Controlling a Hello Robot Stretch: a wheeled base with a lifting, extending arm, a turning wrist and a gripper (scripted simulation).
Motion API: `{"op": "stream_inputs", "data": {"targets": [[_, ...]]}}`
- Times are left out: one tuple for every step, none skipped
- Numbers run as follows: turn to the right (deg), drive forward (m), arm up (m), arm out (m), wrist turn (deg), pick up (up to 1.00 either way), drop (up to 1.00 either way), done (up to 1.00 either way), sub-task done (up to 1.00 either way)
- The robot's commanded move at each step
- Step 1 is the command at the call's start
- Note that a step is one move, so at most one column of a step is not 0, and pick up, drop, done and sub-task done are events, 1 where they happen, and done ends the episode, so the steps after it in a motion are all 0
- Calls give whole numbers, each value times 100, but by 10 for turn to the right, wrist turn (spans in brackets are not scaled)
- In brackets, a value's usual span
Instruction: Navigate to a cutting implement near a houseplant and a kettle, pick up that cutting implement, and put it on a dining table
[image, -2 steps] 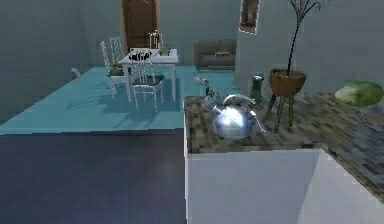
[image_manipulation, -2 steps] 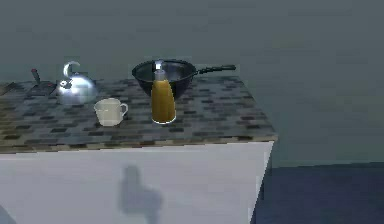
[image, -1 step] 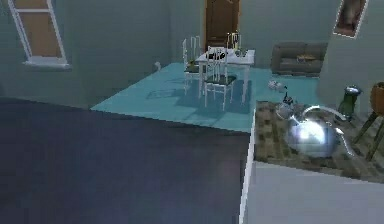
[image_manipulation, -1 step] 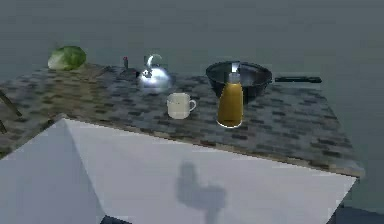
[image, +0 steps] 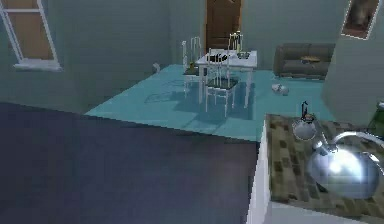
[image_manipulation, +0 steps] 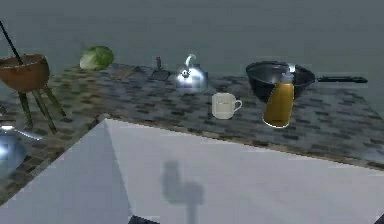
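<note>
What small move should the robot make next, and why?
Probably drive slightly forward. The small dark object, perhaps the cutting implement, lies on the counter beside the kettle, left of the arm side view's middle, so a straight reach would likely miss it.

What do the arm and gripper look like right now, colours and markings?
Their colours, shapes and markings cannot be told from these pictures. On the arm's side lies a speckled counter bearing a silvery kettle, a white mug, a dark pan and an amber bottle.
</note>
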Motion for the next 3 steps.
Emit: {"op": "stream_inputs", "data": {"targets": [[450, 0, 0, 0, 0, 0, 0, 0, 0], [-450, 0, 0, 0, 0, 0, 0, 0, 0], [-390, 0, 0, 0, 0, 0, 0, 0, 0]]}}
